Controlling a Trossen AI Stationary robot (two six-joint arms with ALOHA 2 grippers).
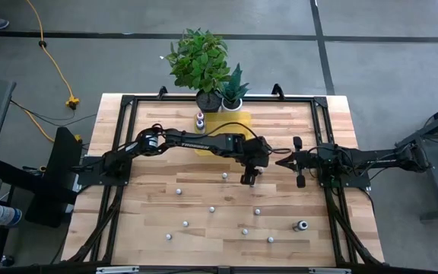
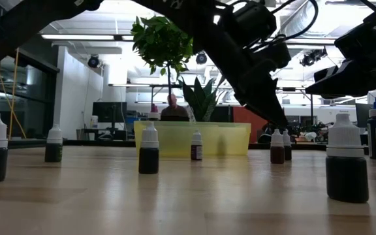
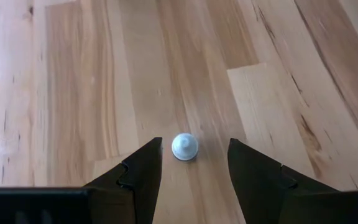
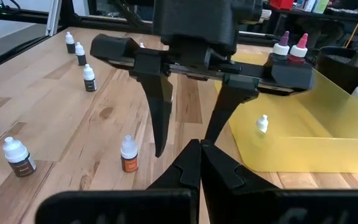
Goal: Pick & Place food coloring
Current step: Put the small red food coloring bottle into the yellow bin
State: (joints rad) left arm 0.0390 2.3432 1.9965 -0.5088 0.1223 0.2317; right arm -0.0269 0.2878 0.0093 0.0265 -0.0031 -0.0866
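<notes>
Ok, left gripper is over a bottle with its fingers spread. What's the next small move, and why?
Probably lower the left gripper straight down, then close. In its wrist view the white-capped bottle stands upright, centred between the open fingers but untouched, so the gripper looks well aligned. The right gripper waits nearby, fingers shut.

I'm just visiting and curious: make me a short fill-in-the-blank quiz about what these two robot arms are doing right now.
1. The left gripper hangs over a bottle with a ____ cap.
2. Its fingers are ____.
3. The right gripper is ____ and holds nothing.
4. The tray is coloured ____.

Missing words: white; open; shut; yellow
</notes>
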